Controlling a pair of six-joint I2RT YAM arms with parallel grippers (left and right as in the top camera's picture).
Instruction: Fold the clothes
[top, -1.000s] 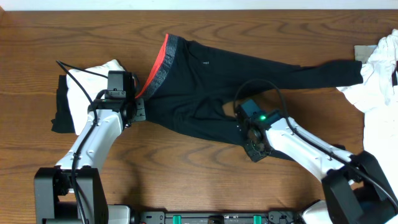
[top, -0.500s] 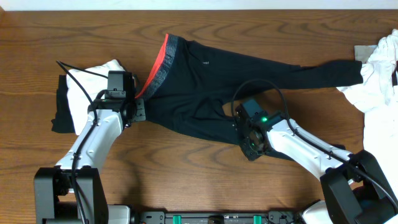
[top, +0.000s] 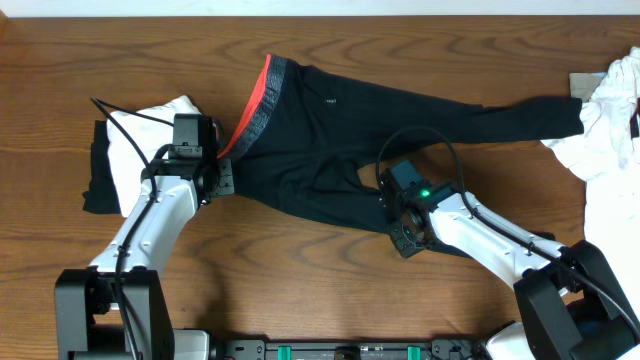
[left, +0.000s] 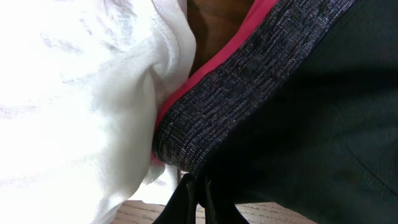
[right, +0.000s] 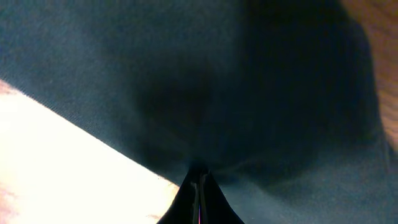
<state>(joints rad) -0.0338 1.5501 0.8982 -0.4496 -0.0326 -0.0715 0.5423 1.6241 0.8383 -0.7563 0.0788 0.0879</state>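
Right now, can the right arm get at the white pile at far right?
Likely yes, path to the white pile looks free, but its fingers are shut on the black trousers; release first.

Overhead evenly lit & sharp; right wrist view dim, blurry, w/ blown-out patch.

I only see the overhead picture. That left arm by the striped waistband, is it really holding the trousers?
Observer: Yes. In its wrist view the left jaws are shut on the black trousers right at the end of the grey-and-red waistband.
Operator: Anything else beside them?
Observer: A white garment bulges against the waistband's red edge.
Operator: And the other side?
Observer: The right jaws are shut too, with dark trouser fabric puckered between them.
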